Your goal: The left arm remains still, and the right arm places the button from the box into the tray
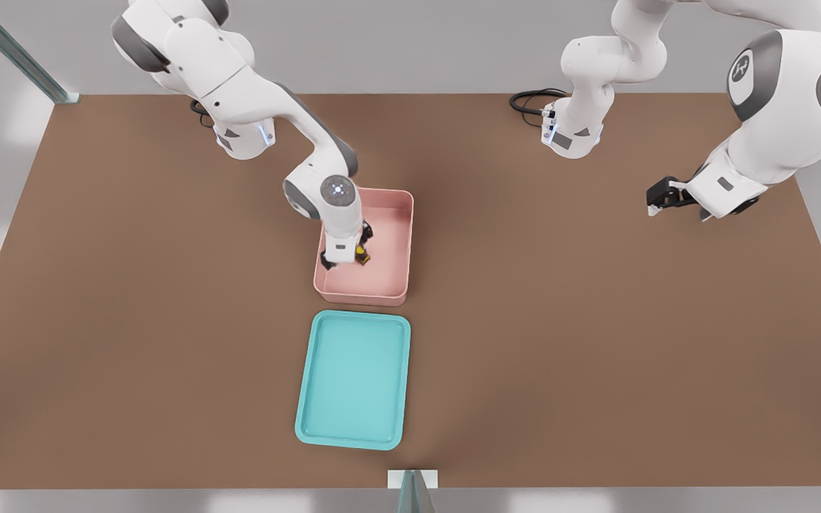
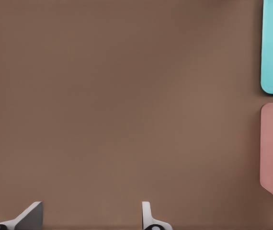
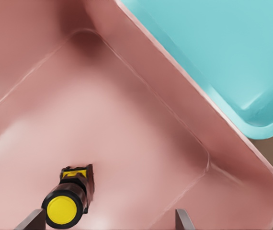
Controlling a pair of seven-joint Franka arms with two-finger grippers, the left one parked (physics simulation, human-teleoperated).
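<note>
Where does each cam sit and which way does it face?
Front view: high above the table, looking down; both arms show, and the right arm's gripper is inside the box by the button.
Left wrist view: on the parked arm, facing bare table; its fingers show at the frame edge.
Right wrist view: above the box, looking down at the button; its fingers are apart.
Shared: all three show box and tray.
</note>
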